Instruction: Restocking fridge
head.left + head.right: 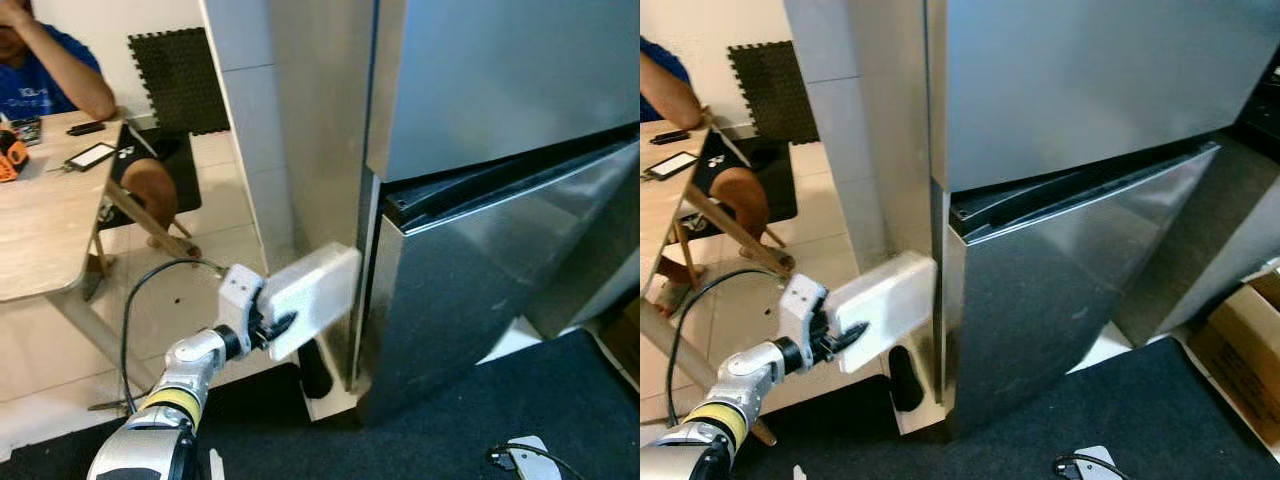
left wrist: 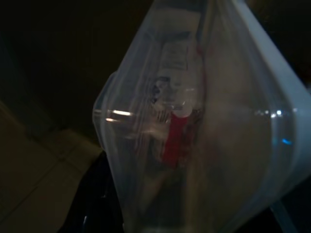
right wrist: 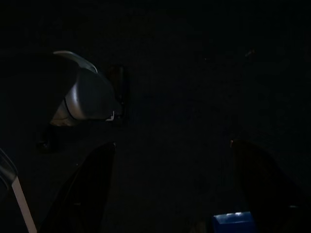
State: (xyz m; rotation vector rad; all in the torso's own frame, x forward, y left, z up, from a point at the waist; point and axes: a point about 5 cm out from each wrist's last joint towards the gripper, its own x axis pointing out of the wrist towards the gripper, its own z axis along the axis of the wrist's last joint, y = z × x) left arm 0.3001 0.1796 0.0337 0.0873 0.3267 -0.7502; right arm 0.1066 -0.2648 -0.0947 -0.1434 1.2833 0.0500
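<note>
My left gripper point(image 1: 281, 326) is shut on a white translucent plastic container point(image 1: 312, 293), held up beside the left flank of the steel fridge point(image 1: 500, 80). In the left wrist view the container point(image 2: 204, 121) sits close to the camera, with something red and pale showing dimly inside. The fridge's lower door point(image 1: 480, 290) stands slightly ajar, swung out at an angle, with a dark gap under the upper door. The container's far end almost meets the lower door's left corner. In the dark right wrist view, my right gripper point(image 3: 175, 189) hangs low with its fingers point(image 3: 90, 189) apart and nothing between them.
A person point(image 1: 50, 70) sits at a wooden table point(image 1: 40, 230) on the left, with a phone point(image 1: 92, 155) lying on it. A white tiled pillar point(image 1: 250, 150) borders the fridge. A black mat point(image 1: 480, 420) covers the floor in front. A cardboard box point(image 1: 1240, 350) stands at the right.
</note>
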